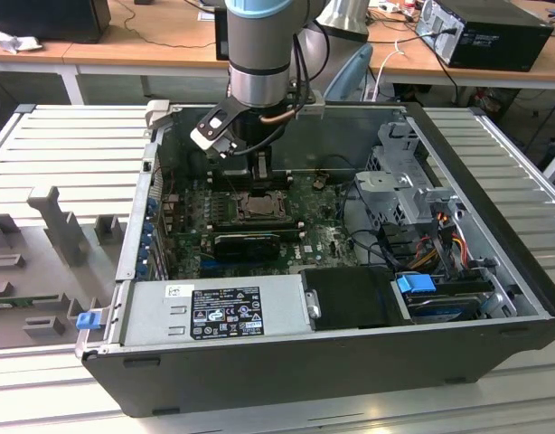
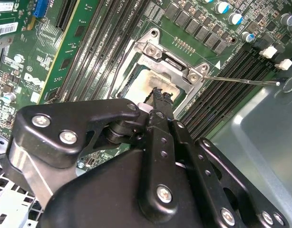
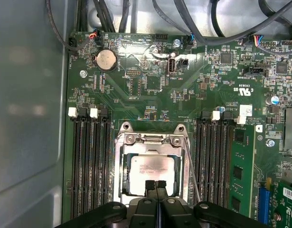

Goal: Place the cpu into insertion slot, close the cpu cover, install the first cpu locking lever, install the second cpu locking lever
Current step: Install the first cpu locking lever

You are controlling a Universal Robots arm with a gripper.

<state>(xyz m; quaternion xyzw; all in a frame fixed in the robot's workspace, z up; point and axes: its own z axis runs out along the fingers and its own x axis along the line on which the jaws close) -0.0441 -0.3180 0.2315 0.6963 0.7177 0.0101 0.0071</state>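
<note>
**One lever juts loose while the chip sits in its socket**

You have the arm reaching down into the open computer case [image 1: 494,271], which lies on its side on the ribbed table [image 1: 70,145]. The gripper [image 1: 259,172] hangs directly over the insertion slot [image 1: 257,207] on the green motherboard [image 3: 150,90].

In both wrist views, you see the gripper's [image 3: 155,184] two black fingertips [image 3: 150,186] pressed together with nothing pinched between them. Their ends sit at the edge of the cpu [image 3: 153,168]. Whether they touch its surface or hover just above it, you cannot tell.

The cpu lies flat in the slot, its pale metal top facing up. The cpu cover [image 3: 119,171] is down around it, and its square window frames the chip on the sides you can see.

A thin wire locking lever [image 3: 191,173] runs along one side of the cover and slants away from it. In the second wrist view, you find the other lever [image 2: 241,80] sticking out across the black memory slots [image 2: 222,90] toward the grey case wall. There the gripper [image 2: 160,95] covers part of the chip [image 2: 153,81], with the cover's [image 2: 172,61] screwed end beyond it.

Memory slots [image 3: 89,161] flank the socket on both sides, and a coin battery [image 3: 106,60] sits farther up the board.
</note>
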